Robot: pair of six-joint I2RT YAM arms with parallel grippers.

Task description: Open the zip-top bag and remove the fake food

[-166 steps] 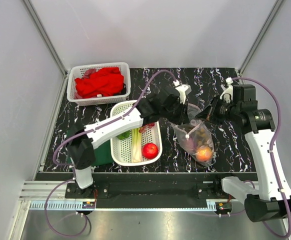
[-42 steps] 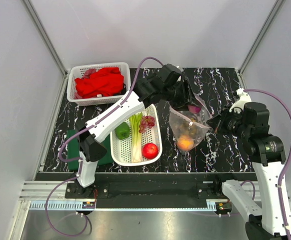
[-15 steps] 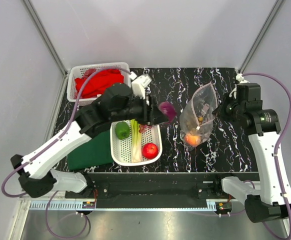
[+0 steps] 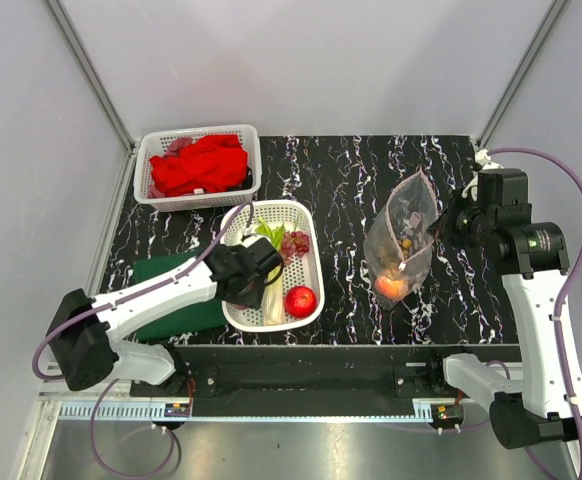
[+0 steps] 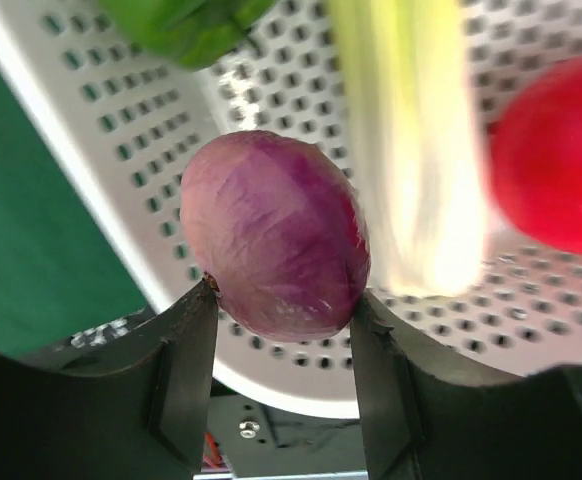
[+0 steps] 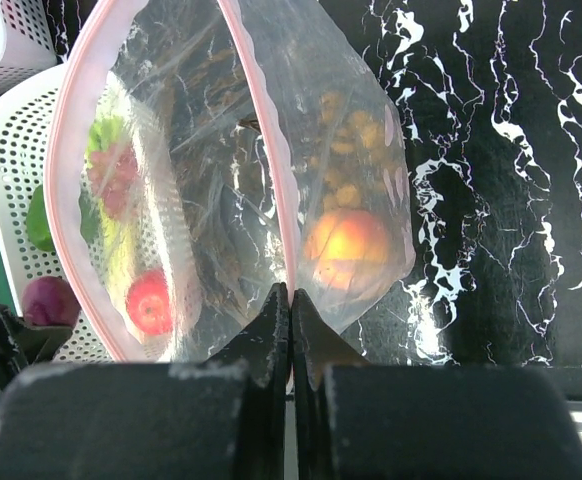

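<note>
Black marble-patterned tabletop (image 4: 351,170), walled by plain grey panels, is seen from above with two white robot arms fixed at its near edge.

At the right, the clear, crinkly zip-top bag with a pink zip strip (image 4: 401,235) is held up by its rim. The right gripper (image 6: 291,300) has its jaws pressed tight together on one side of the pink strip, so the mouth gapes as a wide loop and the contents sag to the low end. Whether the bag's bottom touches the table cannot be told. An orange plastic peach (image 6: 346,245) and a yellow-brown berry bunch (image 6: 356,135) are inside it.

At centre left, the left gripper (image 5: 283,295) is lowered over the near rim of an oval white perforated basket (image 4: 311,262). A smooth purple plastic onion (image 5: 276,235) is pinched between its two black fingers, apparently positioned to be let go among the food in the basket: a red apple (image 4: 301,300), a green-white leek (image 4: 273,290), purple grapes (image 4: 294,242) and a green pepper (image 5: 186,20).

A dark green mat (image 4: 171,300) lies just left of that basket. Behind it, a rectangular white basket (image 4: 199,133) holds a red cloth (image 4: 199,165).

The task appears well advanced, with two pieces yet to be taken out.
</note>
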